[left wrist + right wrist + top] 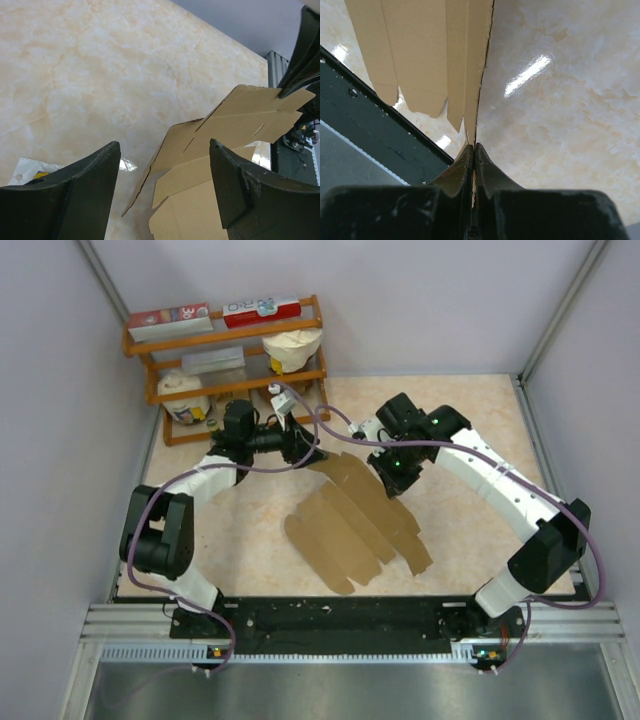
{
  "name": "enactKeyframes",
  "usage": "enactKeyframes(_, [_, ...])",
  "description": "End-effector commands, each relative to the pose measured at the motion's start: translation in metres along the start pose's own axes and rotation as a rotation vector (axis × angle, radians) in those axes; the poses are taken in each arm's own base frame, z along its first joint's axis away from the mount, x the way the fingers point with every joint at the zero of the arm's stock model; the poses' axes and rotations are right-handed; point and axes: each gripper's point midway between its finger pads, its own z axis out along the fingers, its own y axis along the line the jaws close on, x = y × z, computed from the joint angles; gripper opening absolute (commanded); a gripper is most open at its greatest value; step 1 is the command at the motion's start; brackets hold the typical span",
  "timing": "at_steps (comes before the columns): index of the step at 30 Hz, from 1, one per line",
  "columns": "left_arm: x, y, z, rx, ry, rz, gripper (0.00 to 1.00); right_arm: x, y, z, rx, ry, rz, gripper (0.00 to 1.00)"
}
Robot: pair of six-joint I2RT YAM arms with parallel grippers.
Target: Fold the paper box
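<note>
The paper box point(355, 525) is a flat brown cardboard sheet with scalloped flaps, lying unfolded on the table's middle, its far end lifted. My right gripper point(392, 483) is shut on the box's far right edge; in the right wrist view the closed fingers point(474, 155) pinch the thin cardboard edge point(470, 75). My left gripper point(303, 448) is open at the box's far left corner, holding nothing. In the left wrist view its two fingers point(95, 175) stand wide apart with the cardboard panels point(235, 125) between and beyond them.
A wooden shelf point(225, 335) at the back left holds red-and-white printed boxes point(262, 308), a cream paper bag point(293, 348) and a white jar point(183, 398). A clear plastic scrap point(35, 170) lies on the table. Grey walls close in both sides.
</note>
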Motion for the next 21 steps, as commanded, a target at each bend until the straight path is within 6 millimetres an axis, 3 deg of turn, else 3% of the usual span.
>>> enactKeyframes(1, [-0.003,0.01,0.004,0.007,0.006,0.054,0.76,-0.009,0.008,-0.009,-0.014,-0.06,-0.038,0.0])
enactKeyframes(5, [0.0,0.01,0.006,0.032,0.015,0.051,0.71,-0.009,0.008,-0.008,-0.018,-0.057,-0.037,0.0])
enactKeyframes(9, [0.004,0.004,0.009,0.066,0.024,0.035,0.59,-0.008,0.008,-0.006,-0.017,-0.049,-0.036,0.0])
enactKeyframes(21, [0.016,-0.007,0.018,0.086,0.057,0.02,0.1,-0.011,0.001,-0.005,0.025,-0.05,-0.027,0.0])
